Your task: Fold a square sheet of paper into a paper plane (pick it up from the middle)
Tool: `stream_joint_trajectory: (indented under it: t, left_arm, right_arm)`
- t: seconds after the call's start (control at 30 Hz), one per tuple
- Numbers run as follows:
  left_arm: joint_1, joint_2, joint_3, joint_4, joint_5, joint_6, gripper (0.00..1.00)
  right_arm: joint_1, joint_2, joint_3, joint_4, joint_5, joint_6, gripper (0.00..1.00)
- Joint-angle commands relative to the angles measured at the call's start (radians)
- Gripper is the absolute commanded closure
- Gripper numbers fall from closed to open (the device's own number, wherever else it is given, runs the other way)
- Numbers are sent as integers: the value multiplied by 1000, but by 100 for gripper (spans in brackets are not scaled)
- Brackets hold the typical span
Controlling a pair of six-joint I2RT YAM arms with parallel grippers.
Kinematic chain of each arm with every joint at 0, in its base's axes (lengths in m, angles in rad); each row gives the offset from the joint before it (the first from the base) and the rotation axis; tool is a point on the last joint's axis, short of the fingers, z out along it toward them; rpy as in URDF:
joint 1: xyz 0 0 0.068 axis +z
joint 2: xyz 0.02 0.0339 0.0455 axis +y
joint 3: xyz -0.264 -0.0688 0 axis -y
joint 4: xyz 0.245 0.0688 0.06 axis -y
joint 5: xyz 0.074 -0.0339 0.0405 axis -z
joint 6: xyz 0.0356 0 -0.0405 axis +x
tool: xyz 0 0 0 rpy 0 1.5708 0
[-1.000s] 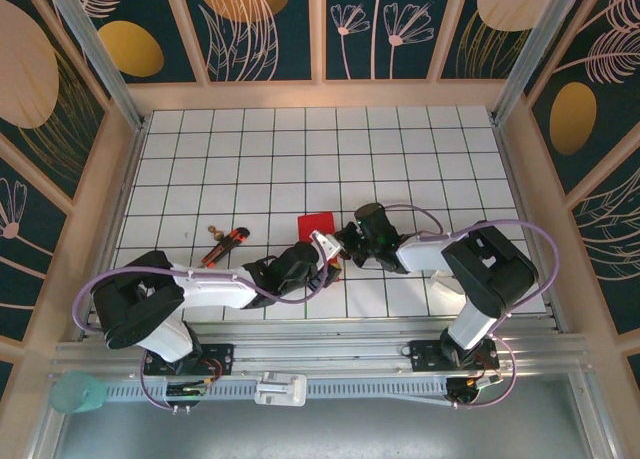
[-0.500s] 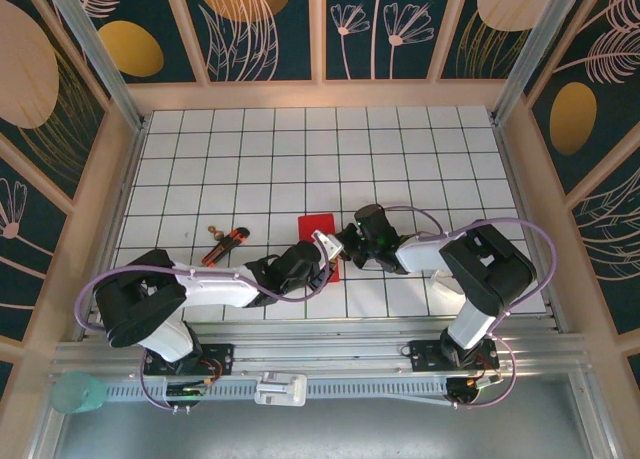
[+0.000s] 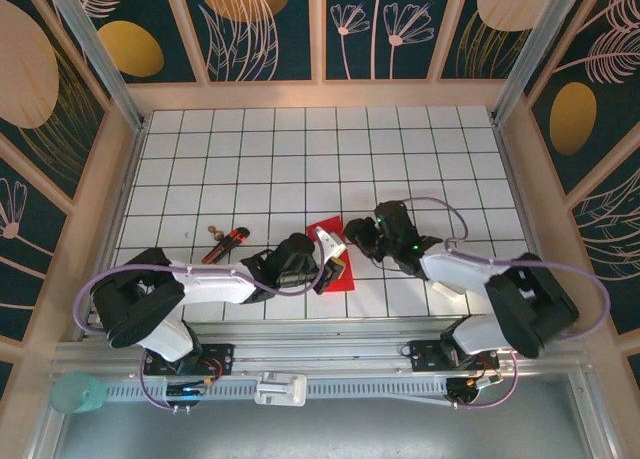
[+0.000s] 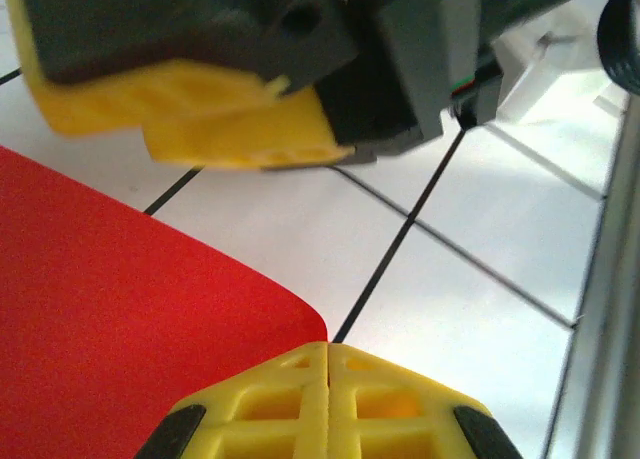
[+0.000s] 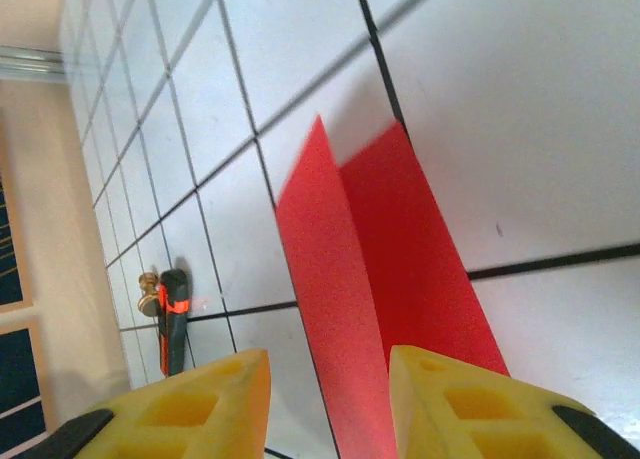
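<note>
Mid-fold — the creased square sheet of paper (image 3: pixel 333 251) is lying just toward 6 o'clock of the bench (image 3: pixel 420 159) centre. The left gripper (image 4: pixel 328 359) is pinching its corner shut, and the right gripper (image 5: pixel 330 379) is hanging open at its 2 o'clock. Next, probably, a regrasp and pressing the crease flat.

Your stray items on the white gridded table (image 3: pixel 300 149)
You have a black tool with red-orange bands (image 3: pixel 222 245) lying slantwise near the left edge of the surface, closer to its near edge, with a small brass piece (image 3: pixel 212 230) just beside its far end. A teal cup (image 3: pixel 80 391) sits off the surface, beyond its near left corner.
</note>
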Motion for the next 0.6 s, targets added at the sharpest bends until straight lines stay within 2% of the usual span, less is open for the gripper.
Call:
stream_joint_trajectory:
  t: [0.0,0.1,0.3,0.57]
  left_arm:
    - [32,23,-18,103,163,-77,100]
    - [48,32,-28,121,198,-107,100]
    - [70,51,-61,164,247,-162,100]
    - [118,89,-74,219,308,-231,100]
  right_arm:
    - [-17,-3,14,-63,29,-170,65]
    - [-16,76,80,-34,-34,-230,73]
    - [-16,277,199,2,-135,-309,81]
    - [-31,423,241,-18,-118,-403,86]
